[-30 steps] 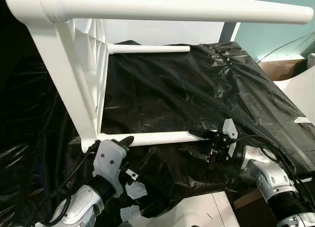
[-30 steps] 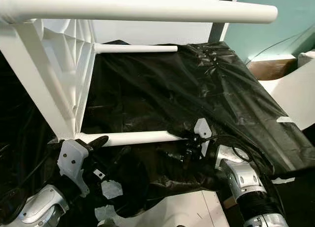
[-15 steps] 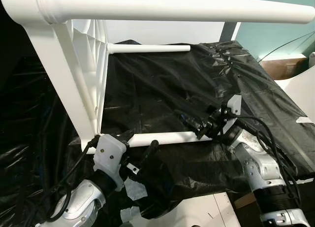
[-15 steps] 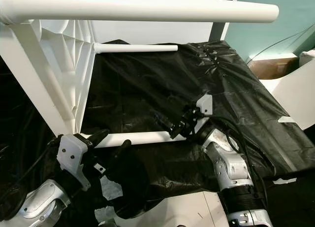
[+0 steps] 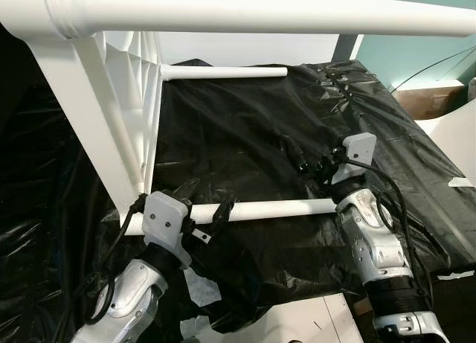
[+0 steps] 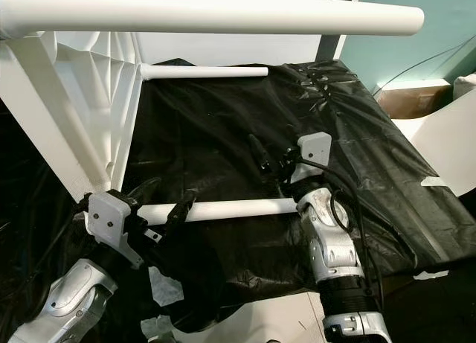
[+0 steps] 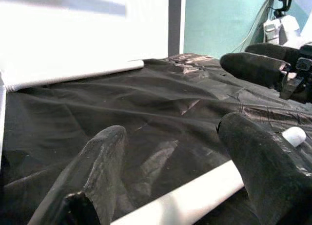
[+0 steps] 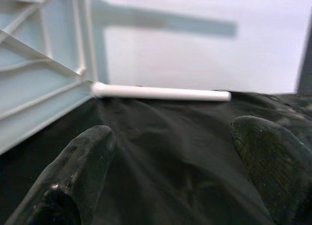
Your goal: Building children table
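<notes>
Left pincer [image 5: 202, 207] spread above the white plastic table leg [image 5: 271, 207]; right pincer [image 5: 303, 158] released above it; clench squarely before twisting

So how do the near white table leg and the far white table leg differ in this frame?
The near white table leg lies beneath the open fingers of the left gripper, with the right gripper open above its free end. The far white table leg has no gripper by it. The near one lies lower over the black plastic sheet. Both are round white tubes sticking out sideways from the white ribbed tabletop.
</notes>
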`<state>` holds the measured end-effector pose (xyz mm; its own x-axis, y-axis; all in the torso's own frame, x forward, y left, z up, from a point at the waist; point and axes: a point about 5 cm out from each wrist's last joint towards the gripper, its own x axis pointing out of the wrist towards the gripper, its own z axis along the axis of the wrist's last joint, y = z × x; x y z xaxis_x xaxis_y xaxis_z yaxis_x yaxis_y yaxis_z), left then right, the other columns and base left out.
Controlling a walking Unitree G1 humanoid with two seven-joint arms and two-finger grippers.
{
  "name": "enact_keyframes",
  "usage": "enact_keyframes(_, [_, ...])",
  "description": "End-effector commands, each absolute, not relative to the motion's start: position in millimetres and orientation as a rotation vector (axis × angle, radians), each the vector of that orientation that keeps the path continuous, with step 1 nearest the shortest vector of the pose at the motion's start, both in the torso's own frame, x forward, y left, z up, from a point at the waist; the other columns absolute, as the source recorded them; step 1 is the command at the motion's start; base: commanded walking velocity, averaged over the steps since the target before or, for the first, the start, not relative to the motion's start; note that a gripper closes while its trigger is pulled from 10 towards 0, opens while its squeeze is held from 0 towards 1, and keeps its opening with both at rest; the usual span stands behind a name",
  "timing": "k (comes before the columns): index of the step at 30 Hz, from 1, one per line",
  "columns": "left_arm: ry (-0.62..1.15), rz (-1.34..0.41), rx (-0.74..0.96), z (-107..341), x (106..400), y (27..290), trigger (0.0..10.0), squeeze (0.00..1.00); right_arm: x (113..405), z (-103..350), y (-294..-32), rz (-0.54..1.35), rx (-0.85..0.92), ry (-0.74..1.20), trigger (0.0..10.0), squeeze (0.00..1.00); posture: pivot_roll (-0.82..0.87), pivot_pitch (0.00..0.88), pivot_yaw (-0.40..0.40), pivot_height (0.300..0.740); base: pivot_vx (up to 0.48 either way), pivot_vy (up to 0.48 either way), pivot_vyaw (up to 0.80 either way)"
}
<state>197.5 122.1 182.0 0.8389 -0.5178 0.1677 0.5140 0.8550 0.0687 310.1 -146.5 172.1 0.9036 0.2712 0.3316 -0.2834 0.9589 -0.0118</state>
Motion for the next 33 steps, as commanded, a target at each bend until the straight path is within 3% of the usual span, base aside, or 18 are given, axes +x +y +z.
enact_keyframes(1, [-0.175,-0.499,0.028,176,197,127,10.0,0.0,306,168,-154,0.221,0.017,-0.338,10.0,0.0,0.19,0.062,-0.05,0.74,0.0,0.0,0.0])
enact_keyframes(12, [-0.159,-0.507,0.042,169,193,134,10.0,0.0,300,159,-152,0.182,-0.041,-0.338,10.0,0.0,0.19,0.061,-0.045,0.74,0.0,0.0,0.12])
enact_keyframes(20, [-0.145,-0.503,0.041,166,189,139,10.0,0.0,296,151,-154,0.166,-0.062,-0.326,10.0,0.0,0.19,0.072,-0.04,0.74,0.0,0.0,0.61])
enact_keyframes(24, [-0.113,-0.507,0.05,164,162,150,10.0,0.0,294,143,-165,0.148,-0.095,-0.3,10.0,0.0,0.21,0.09,-0.05,0.74,0.0,0.0,0.71])
enact_keyframes(33, [-0.117,-0.492,0.048,165,156,153,10.0,0.0,296,145,-164,0.16,-0.11,-0.314,10.0,0.0,0.22,0.093,-0.058,0.74,0.0,0.0,0.76])
